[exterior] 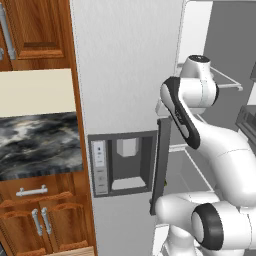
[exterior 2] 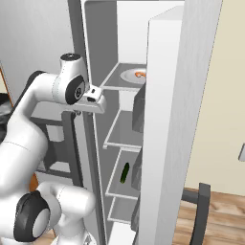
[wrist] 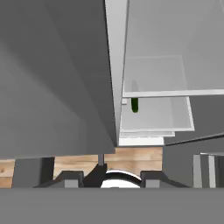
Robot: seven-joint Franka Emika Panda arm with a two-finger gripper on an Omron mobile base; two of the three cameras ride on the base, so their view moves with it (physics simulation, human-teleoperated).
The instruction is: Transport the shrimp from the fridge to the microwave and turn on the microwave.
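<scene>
To my left I see wooden cabinets (exterior: 35, 30) up high, a cream wall strip beneath them, then a dark marbled counter (exterior: 37, 145). Below it sit a wooden drawer (exterior: 32, 191) and cabinet doors with silver handles. A green cucumber (exterior 2: 125, 172) lies on a low shelf. Wooden floor (wrist: 131, 159) shows below.

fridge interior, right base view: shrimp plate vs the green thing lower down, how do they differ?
1. The shrimp plate is a flat white round dish carrying orange shrimp; the green item is a slim, dark, elongated piece, possibly a cucumber.
2. The plate sits on an upper shelf; the green item lies two shelves lower.
3. The plate is partly hidden by the open fridge door; the green item is fully visible.
Shared: both rest on white shelves inside the fridge, untouched by the gripper.
</scene>
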